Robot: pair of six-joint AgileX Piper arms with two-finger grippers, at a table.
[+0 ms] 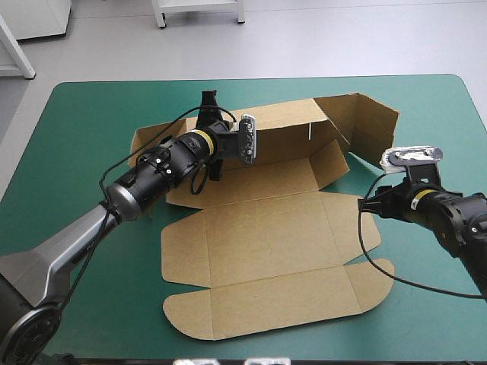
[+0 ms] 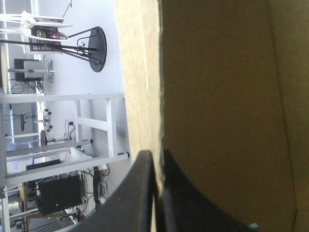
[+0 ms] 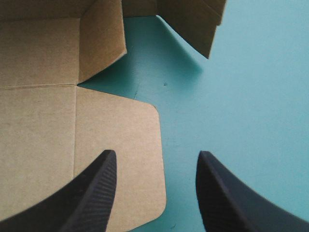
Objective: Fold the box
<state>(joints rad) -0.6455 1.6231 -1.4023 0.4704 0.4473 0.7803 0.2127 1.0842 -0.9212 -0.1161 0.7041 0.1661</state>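
Note:
The brown box [image 1: 266, 243] lies in the middle of the teal-green table [image 1: 84, 251]. Its back wall and far-right flaps [image 1: 365, 122] are raised, and the wide lid panel lies flat toward the front edge. My left gripper [image 1: 208, 103] sits at the top of the back wall. In the left wrist view its gripper [image 2: 155, 157] is shut on the edge of the board [image 2: 217, 96]. My right gripper [image 1: 369, 204] hovers low at the box's right side. In the right wrist view this gripper [image 3: 157, 162] is open over the rounded side flap [image 3: 116, 145], with nothing between the fingers.
Bare teal-green cover [image 3: 251, 96] stretches right of the box toward the table's right edge. A raised short wall [image 3: 99, 38] stands ahead of the right gripper. The left arm reaches across the left part of the box.

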